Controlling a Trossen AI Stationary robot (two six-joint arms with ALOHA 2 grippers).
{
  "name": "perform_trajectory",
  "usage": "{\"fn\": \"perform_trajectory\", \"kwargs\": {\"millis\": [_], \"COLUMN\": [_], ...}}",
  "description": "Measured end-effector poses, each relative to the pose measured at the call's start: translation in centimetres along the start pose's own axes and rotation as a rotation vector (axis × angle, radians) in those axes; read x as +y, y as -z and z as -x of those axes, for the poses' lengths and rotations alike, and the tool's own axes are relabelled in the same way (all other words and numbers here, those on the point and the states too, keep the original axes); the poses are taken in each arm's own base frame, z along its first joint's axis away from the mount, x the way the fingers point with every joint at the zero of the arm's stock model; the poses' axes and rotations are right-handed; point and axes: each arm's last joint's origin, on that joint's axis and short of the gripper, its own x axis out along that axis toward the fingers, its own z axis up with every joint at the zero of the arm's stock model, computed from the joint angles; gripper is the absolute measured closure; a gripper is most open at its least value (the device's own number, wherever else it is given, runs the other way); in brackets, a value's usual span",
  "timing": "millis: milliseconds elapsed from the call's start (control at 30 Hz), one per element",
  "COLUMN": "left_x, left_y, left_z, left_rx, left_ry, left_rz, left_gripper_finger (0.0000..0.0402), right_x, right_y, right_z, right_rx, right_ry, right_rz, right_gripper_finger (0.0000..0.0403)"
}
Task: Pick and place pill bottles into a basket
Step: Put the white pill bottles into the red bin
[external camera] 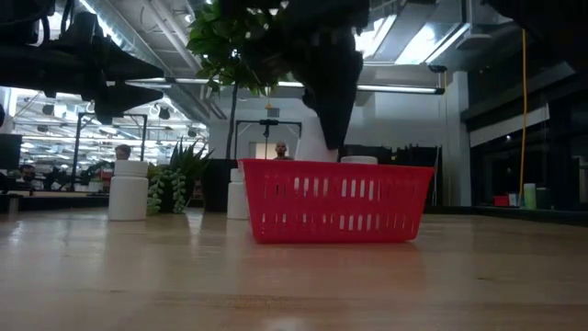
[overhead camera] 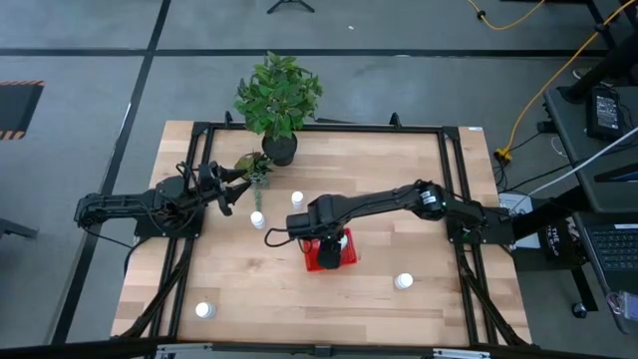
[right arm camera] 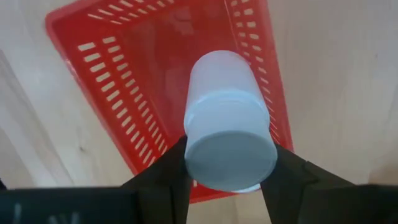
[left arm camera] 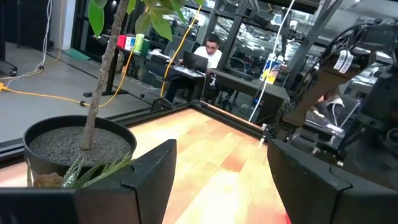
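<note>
The red mesh basket (overhead camera: pixel 321 263) stands near the table's middle, also in the low view (external camera: pixel 335 200) and the right wrist view (right arm camera: pixel 124 74). My right gripper (overhead camera: pixel 327 237) is over it, shut on a white pill bottle (right arm camera: pixel 227 124). A second bottle's cap (external camera: pixel 358 160) shows above the basket's rim. Other bottles stand upright on the table: two left of the basket (overhead camera: pixel 297 199) (overhead camera: pixel 257 217), one at the near right (overhead camera: pixel 403 281) and one at the near left (overhead camera: pixel 203 310). My left gripper (overhead camera: pixel 224 189) is open and empty by the plants at the far left. My right gripper pinches the bottle's capped upper end (right arm camera: pixel 231 158) between its two fingers (right arm camera: pixel 177 165), one on each side. The fingers come from above, pointing down. The bottle is upright, cap up, its lower part (external camera: pixel 312 142) inside the basket; whether it stands on the basket's floor is hidden.
A black pot with a leafy plant (overhead camera: pixel 280 148) stands at the far edge, with a small succulent (overhead camera: pixel 254 168) beside it, close to my left gripper (left arm camera: pixel 217 186). A black frame (overhead camera: pixel 451 189) rims the table. People sit at desks in the room behind.
</note>
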Motion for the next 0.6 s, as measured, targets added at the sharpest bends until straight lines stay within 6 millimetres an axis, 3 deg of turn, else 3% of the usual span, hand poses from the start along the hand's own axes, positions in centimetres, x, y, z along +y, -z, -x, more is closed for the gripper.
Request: {"fn": "perform_trajectory", "kwargs": {"millis": [267,600], "left_x": [0.0,0.0], "left_y": [0.0,0.0], "left_z": [0.0,0.0], "left_rx": [0.0,0.0], "left_ry": [0.0,0.0], "left_rz": [0.0,0.0], "left_gripper_finger": [0.0155,0.0155], "right_x": [0.0,-0.1], "right_y": [-0.6,-0.5], "right_z": [-2.0,-2.3], "right_rx": [0.046,0.06], "right_ry": [0.011,0.015], "right_rz": [0.039,0.048], "right_gripper_finger": [0.0258,0.0258]}}
